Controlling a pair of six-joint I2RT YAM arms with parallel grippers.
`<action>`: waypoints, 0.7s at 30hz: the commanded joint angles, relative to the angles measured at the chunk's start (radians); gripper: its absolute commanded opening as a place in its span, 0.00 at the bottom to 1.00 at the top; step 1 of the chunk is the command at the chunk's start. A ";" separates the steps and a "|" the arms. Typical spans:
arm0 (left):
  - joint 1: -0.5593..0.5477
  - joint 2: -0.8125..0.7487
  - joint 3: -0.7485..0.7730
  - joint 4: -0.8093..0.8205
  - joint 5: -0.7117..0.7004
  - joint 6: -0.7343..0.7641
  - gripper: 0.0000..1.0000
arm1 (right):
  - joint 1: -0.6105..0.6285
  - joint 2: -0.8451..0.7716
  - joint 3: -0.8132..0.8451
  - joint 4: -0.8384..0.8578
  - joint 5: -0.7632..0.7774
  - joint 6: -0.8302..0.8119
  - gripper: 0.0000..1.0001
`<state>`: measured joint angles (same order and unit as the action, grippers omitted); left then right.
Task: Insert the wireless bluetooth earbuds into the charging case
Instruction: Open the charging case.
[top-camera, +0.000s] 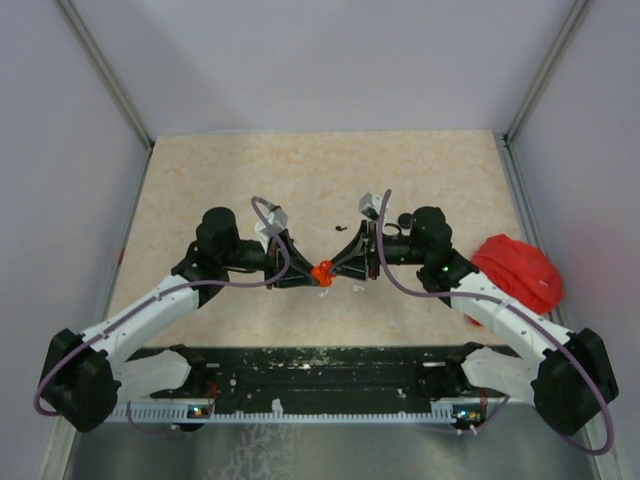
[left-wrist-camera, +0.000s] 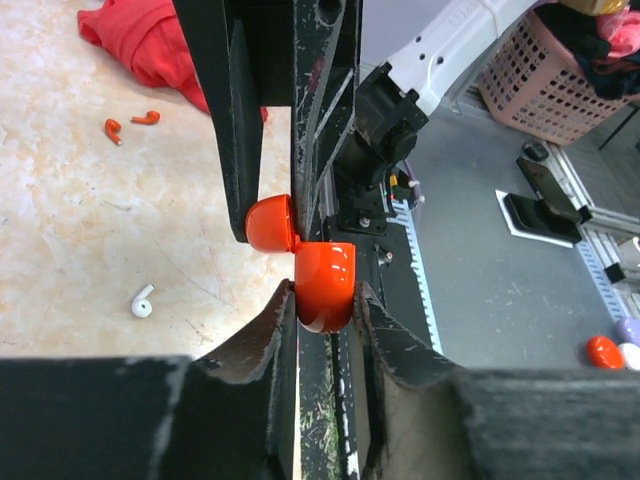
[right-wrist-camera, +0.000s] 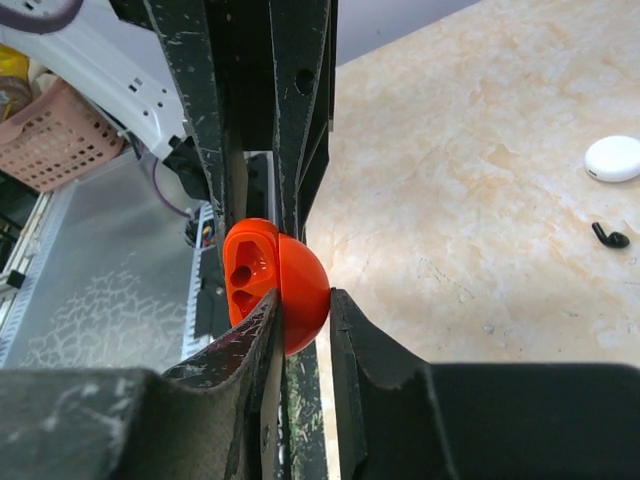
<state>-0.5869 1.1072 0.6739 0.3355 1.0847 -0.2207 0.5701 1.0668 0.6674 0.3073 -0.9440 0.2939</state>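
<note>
Orange charging case (left-wrist-camera: 325, 285) held between both arms. Left fingers (left-wrist-camera: 268, 335) pinched tight on its base. Right fingers (right-wrist-camera: 352, 335) closed on the lid (right-wrist-camera: 305, 290). Wells face sideways. Red-orange earbuds (left-wrist-camera: 146, 117) lie flat on the desk (left-wrist-camera: 80, 240) beside the red cloth (left-wrist-camera: 140, 40), on the right arm's side, stems skewed apart. Neither arm is free to fetch them.

**Surroundings of the work area**

A beige, marbled tabletop (top-camera: 330, 180) fills the enclosure, bounded by pale walls (top-camera: 330, 60) on three sides. A crumpled red cloth (top-camera: 517, 272) lies near the tabletop's right edge. Beyond the near edge, the left wrist view shows a pink perforated basket (left-wrist-camera: 545, 85) holding dark and pink items. It stands on a grey surface (left-wrist-camera: 480, 270), near a dark flat device (left-wrist-camera: 535, 205) resting on a white sheet.
</note>
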 joint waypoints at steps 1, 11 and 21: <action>-0.002 -0.007 0.066 -0.181 -0.011 0.103 0.30 | 0.016 -0.040 0.090 -0.094 0.012 -0.095 0.20; -0.007 -0.002 0.102 -0.307 -0.017 0.175 0.54 | 0.066 -0.021 0.250 -0.449 0.092 -0.307 0.16; -0.016 -0.004 0.101 -0.297 -0.014 0.162 0.61 | 0.187 0.035 0.383 -0.729 0.343 -0.480 0.15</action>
<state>-0.5983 1.1091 0.7441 0.0460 1.0657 -0.0765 0.7216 1.0824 0.9730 -0.3073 -0.7208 -0.0929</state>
